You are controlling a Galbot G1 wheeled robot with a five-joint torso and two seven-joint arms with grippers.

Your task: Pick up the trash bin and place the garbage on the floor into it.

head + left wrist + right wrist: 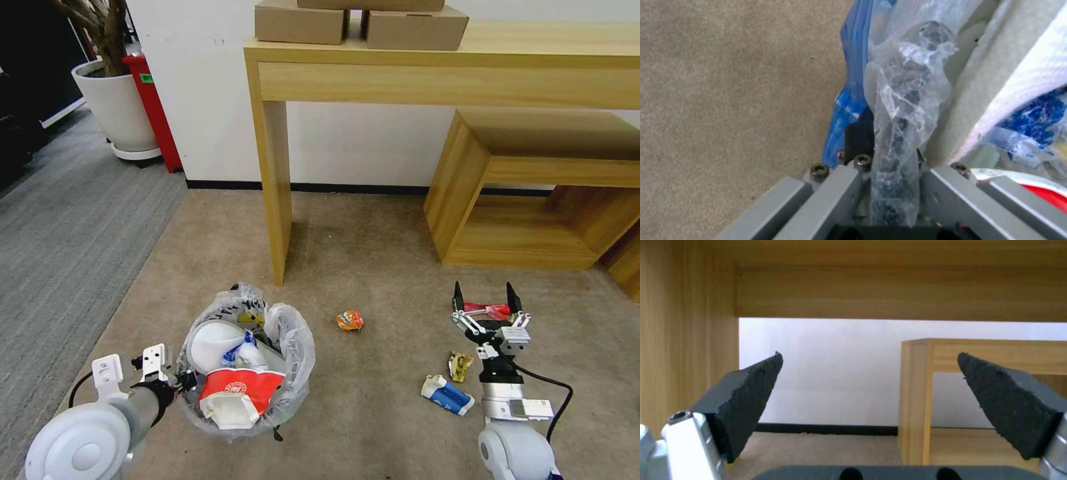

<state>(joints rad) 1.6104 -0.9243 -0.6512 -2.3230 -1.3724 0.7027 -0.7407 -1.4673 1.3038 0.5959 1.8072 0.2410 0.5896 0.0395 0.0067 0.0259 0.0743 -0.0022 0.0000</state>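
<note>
Head view: the trash bin [245, 363] sits on the floor [373, 253] at the robot's left. It's already got lots in it: a white slipper [212, 343], a red & white wrapper, some blue bits. The left tool [175, 381] is at the bin's rim. The right tool [487, 308] is spread wide, well above the floor, with a red wrapper [485, 309] beyond it, not touching it as far as I can see. Still left on the floor: an orange packet [350, 321], a small yellow wrapper [460, 365], a blue & white carton [448, 394]. So I think the job is more than half done, w/ 4 bits to go

Left wrist view: the left tool is clenched on the bin's crinkly bag [902, 110]

Right wrist view: the right tool's two black fingers [751, 396] are wide apart w/ nothing between them
</note>
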